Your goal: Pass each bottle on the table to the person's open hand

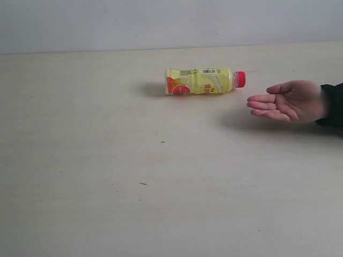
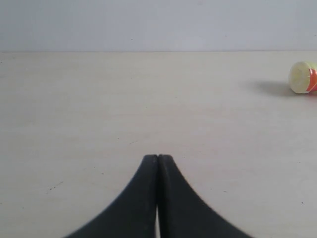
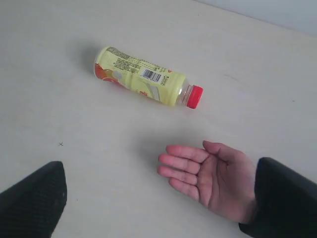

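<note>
One bottle (image 1: pixel 201 81) with a yellow label and red cap lies on its side on the pale table (image 1: pixel 107 160); the right wrist view shows its full length (image 3: pixel 143 77). The person's open hand (image 1: pixel 289 100) rests palm-up just right of the cap. My right gripper (image 3: pixel 158 173) hovers open above the hand (image 3: pixel 213 176); both dark fingers are visible, and nothing is held. My left gripper (image 2: pixel 158 157) is shut and empty, low over bare tabletop, with the bottle's base (image 2: pixel 303 77) far off to one side. Neither gripper appears in the exterior view.
The person's black sleeve (image 1: pixel 333 104) comes in from the table's right edge. A pale wall (image 1: pixel 161 21) runs behind the table's far edge. A few tiny dark specks (image 1: pixel 163 142) dot the tabletop.
</note>
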`<state>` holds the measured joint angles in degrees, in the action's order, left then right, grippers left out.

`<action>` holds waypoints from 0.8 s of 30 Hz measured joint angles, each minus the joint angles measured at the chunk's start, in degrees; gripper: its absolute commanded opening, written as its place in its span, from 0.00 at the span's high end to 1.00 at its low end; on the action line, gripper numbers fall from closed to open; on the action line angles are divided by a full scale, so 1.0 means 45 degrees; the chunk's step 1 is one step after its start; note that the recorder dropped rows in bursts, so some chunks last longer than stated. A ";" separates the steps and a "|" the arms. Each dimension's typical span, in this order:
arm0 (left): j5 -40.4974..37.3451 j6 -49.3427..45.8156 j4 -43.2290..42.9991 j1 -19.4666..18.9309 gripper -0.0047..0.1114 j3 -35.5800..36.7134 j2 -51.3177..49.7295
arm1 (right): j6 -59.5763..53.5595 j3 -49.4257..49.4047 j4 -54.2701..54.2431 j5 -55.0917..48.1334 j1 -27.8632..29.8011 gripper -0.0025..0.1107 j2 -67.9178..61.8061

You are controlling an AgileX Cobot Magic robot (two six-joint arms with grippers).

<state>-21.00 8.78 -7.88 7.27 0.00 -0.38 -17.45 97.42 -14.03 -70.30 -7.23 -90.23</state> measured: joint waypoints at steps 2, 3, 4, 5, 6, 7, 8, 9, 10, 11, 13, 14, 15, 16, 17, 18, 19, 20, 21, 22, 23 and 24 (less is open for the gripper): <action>0.0000 0.0000 0.0000 0.0000 0.96 0.0000 0.0000 | -0.0315 0.0000 0.0082 0.0000 0.0000 0.12 0.0000; 0.0000 0.0000 0.0000 0.0000 0.96 0.0000 0.0000 | -0.0532 0.0000 0.0082 0.0039 0.0000 0.12 0.0000; 0.0000 0.0000 0.0000 0.0000 0.96 0.0000 0.0000 | -0.0796 0.0000 0.0082 0.0200 0.0000 0.12 0.0000; 0.0000 0.0000 0.0000 0.0000 0.96 0.0000 0.0000 | -0.1158 0.0000 0.0082 0.0340 0.0000 0.12 -0.0023; 0.0000 0.0000 0.0000 0.0000 0.96 0.0000 0.0000 | -0.1566 0.0000 0.0082 0.0530 0.0000 0.12 -0.0054; 0.0000 0.0000 0.0000 0.0000 0.96 0.0000 0.0000 | -0.1966 0.0000 0.0082 0.0692 0.0000 0.12 -0.0141; 0.0000 0.0000 0.0000 0.0000 0.96 0.0000 0.0000 | -0.2297 0.0000 0.0082 0.0839 0.0000 0.13 -0.0228; 0.0000 0.0000 0.0000 0.0000 0.96 0.0000 0.0000 | -0.2749 0.0000 0.0082 0.0979 0.0000 0.13 -0.0374; 0.0000 0.0000 0.0000 0.0000 0.96 0.0000 0.0000 | -0.3240 0.0000 0.0049 0.1110 0.0000 0.14 -0.0557; 0.0000 0.0000 0.0000 0.0000 0.96 0.0000 0.0000 | -0.3718 0.0000 -0.0011 0.1264 0.0000 0.14 -0.0766; 0.0000 0.0000 0.0000 0.0000 0.96 0.0000 0.0000 | -0.4467 0.0000 -0.0164 0.1582 0.0000 0.14 -0.1257; 0.0000 0.0000 0.0000 0.0000 0.96 0.0000 0.0000 | -0.4800 0.0000 -0.0207 0.1797 -0.0025 0.14 -0.1527; 0.0000 0.0000 0.0000 0.0000 0.96 0.0000 0.0000 | -0.5023 0.0000 -0.0207 0.1994 -0.0060 0.14 -0.1756; 0.0000 0.0000 0.0000 0.0000 0.96 0.0000 0.0000 | -0.5194 0.0000 -0.0145 0.2238 -0.0109 0.14 -0.2068; 0.0000 0.0000 0.0000 0.0000 0.96 0.0000 0.0000 | -0.5377 0.0107 -0.0048 0.2416 -0.0205 0.14 -0.2425; 0.0000 0.0000 0.0000 0.0000 0.96 0.0000 0.0000 | -0.5569 0.0202 0.0054 0.2584 -0.0324 0.14 -0.2727; 0.0000 0.0000 0.0000 0.0000 0.96 0.0000 0.0000 | -0.5884 0.0364 0.0176 0.2689 -0.0482 0.14 -0.3124; 0.0000 0.0000 0.0000 0.0000 0.96 0.0000 0.0000 | -0.6269 0.0550 0.0244 0.2744 -0.0668 0.14 -0.3537; 0.0000 0.0000 0.0000 0.0000 0.96 0.0000 0.0000 | -0.6571 0.0754 0.0344 0.2803 -0.0844 0.14 -0.3961; 0.0000 0.0000 0.0000 0.0000 0.96 0.0000 0.0000 | -0.6891 0.0969 0.0451 0.2877 -0.1101 0.14 -0.4382; 0.0000 0.0000 0.0000 0.0000 0.96 0.0000 0.0000 | -0.7179 0.1184 0.0585 0.2948 -0.1373 0.14 -0.4801; 0.0000 0.0000 0.0000 0.0000 0.96 0.0000 0.0000 | -0.7384 0.1368 0.0719 0.2974 -0.1662 0.14 -0.5129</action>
<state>-21.00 8.78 -7.88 7.27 0.00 -0.38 -50.68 103.58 -10.79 -56.91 -14.71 -113.31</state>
